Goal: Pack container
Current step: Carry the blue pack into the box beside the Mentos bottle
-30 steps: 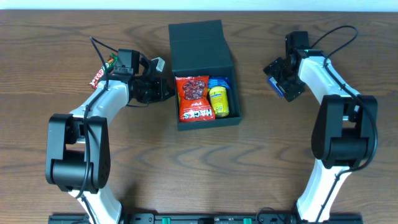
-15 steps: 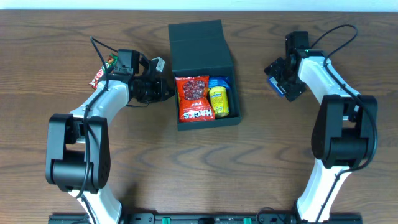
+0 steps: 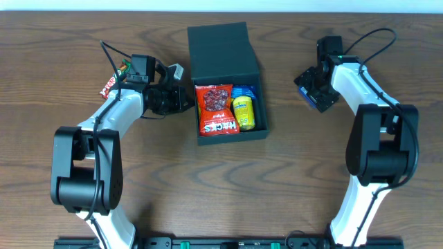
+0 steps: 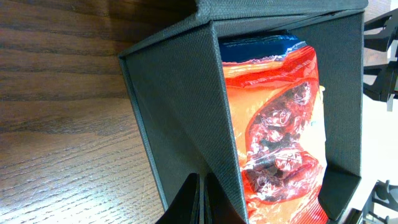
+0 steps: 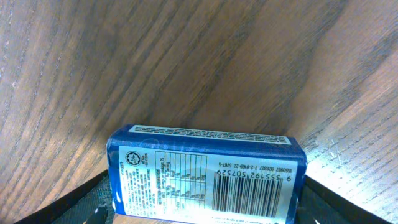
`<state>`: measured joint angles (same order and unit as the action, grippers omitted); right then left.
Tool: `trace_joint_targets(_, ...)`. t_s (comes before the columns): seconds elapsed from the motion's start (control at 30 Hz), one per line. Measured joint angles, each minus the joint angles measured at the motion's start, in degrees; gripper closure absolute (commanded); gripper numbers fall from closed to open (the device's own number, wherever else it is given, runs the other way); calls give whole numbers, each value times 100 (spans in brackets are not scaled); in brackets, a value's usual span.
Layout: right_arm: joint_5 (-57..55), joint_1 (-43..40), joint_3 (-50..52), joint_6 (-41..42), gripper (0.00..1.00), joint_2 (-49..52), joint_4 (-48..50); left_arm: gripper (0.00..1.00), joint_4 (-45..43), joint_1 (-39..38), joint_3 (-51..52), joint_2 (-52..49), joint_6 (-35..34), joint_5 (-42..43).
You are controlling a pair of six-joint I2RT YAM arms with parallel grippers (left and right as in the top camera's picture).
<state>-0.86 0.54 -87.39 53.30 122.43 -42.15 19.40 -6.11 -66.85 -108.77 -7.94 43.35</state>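
Note:
The dark teal container [image 3: 196, 97] stands open at mid-table, its flap lid [image 3: 221, 47] laid back. Inside lie a red packet [image 3: 216, 109], a yellow jar [image 3: 243, 113] and a blue packet [image 3: 242, 91]. My left gripper [image 3: 185, 101] is shut, its tips against the outside of the container's left wall [image 4: 174, 118]; the red packet [image 4: 280, 137] shows inside. My right gripper [image 3: 315, 93] is to the right of the container, closing on a blue packet [image 5: 205, 171] with a barcode, lying on the wood; its fingers [image 5: 87, 202] flank the packet's ends.
A red candy bar [image 3: 109, 83] with a green-wrapped end lies on the table at the far left, behind my left arm. The table's back edge runs along the top of the overhead view.
My right gripper has closed a little around the blue packet. The left arm and the container have not moved.

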Motion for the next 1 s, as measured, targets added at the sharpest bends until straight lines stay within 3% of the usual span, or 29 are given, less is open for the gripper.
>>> trace_joint_targets(0.47, 208, 0, -387, -654, 28, 63, -424, 94, 2, 0, 0, 0, 0, 0)
trace_joint_targets(0.53, 278, 0, -841, -1075, 31, 94, -697, 94, 2, 0, 0, 0, 0, 0)
trace_joint_targets(0.73, 892, 96, -2638, -3357, 31, 94, -1687, 94, 2, 0, 0, 0, 0, 0)
trace_joint_targets(1.0, 1178, 874, -3480, -5613, 32, 94, -2905, 94, 4, 0, 2, 0, 0, 2)
